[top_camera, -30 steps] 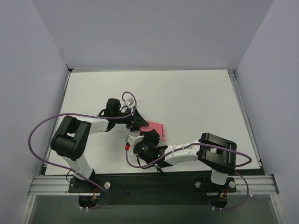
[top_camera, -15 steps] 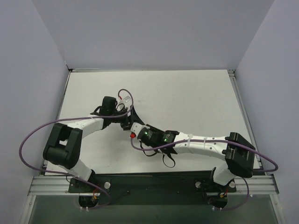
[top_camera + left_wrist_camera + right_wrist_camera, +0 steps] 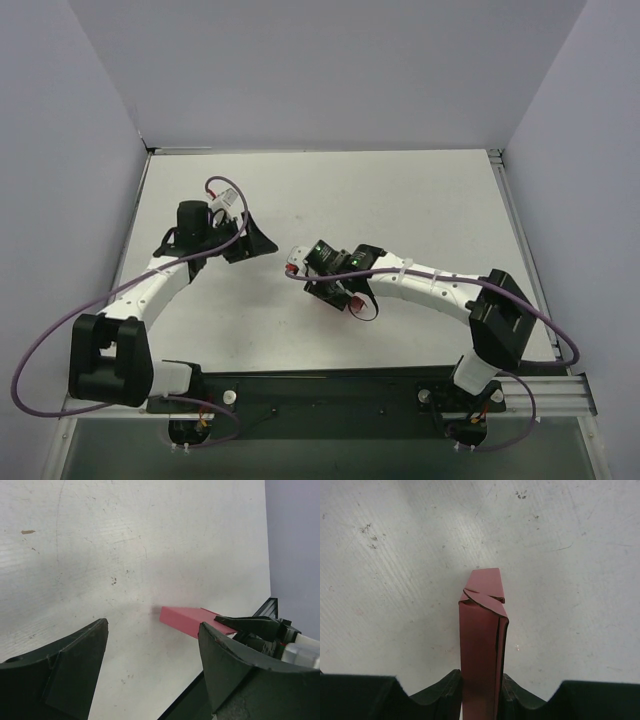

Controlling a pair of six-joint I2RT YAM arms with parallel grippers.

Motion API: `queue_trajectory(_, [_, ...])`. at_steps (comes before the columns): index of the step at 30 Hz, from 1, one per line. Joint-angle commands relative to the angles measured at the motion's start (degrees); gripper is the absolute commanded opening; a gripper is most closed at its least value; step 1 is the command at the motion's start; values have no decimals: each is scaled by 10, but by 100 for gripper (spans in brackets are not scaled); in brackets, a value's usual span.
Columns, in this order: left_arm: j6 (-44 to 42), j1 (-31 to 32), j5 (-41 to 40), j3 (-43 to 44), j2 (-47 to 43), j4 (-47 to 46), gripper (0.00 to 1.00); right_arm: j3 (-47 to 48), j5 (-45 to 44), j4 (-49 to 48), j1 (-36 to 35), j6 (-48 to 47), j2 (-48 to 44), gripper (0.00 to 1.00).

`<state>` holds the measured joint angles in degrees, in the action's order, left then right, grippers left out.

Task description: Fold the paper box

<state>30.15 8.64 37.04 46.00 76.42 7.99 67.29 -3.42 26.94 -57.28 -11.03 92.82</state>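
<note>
Box (image 3: 481, 650) sits pinched edge-on in R gripper (image 3: 480, 692), w/ both fingers pressed on its long sides, so we read R as closed on it. In R wrist view it runs out toward 12 o'c, narrow & tall. The end flaps at the far tip lap over each other but don't lie flush, and a slit shows down the right-hand edge. We can't tell whether it touches the table (image 3: 420, 200) or hangs just above. In top view it's mostly hidden under R gripper w/ only red slivers showing, approx mid-table & a bit toward the near edge.

L gripper (image 3: 152, 630) stands wide open w/ nothing between its fingers, well apart from the box. In top view it lies at approx 10 o'c from R gripper. In its own cam the box shows at 3–4 o'c.

Our read: mid-fold. Body looks collapsed into a sleeve, far end partly closed but not locked. R does the holding & L is free for the next flap.

Next move, we judge: bring L in toward the far tip, line its fingers up w/ the loose flaps, then press or tuck them while R holds steady. It needs a light touch, since thin card would likely buckle or twist out of R's pinch if pushed off-axis.
</note>
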Motion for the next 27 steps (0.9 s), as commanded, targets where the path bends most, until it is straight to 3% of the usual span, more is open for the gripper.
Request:
queue_trajectory(1, [-62,19,-39,8,-60,19,82,27,97,27,26,-22,23,15])
queue_trajectory(5, [-116,82,-124,-5,-120,51,81,26,117,12,40,-22,32,17])
queue_trajectory(9, [-94,116,-195,-27,-175,46,80,14,112,-8,39,-19,25,31])
queue_trajectory(11, [-66,121,-202,-39,-189,22,79,9,106,-15,39,-16,20,36])
queue_trajectory(15, [-41,133,-205,-73,-205,-18,79,6,95,-21,40,-11,16,58])
queue_trajectory(18, [-35,148,-201,-85,-196,-45,79,-3,90,-30,40,-7,8,66])
queue_trajectory(27, [-39,187,-220,-108,-184,-118,79,-29,71,-48,38,6,-20,68])
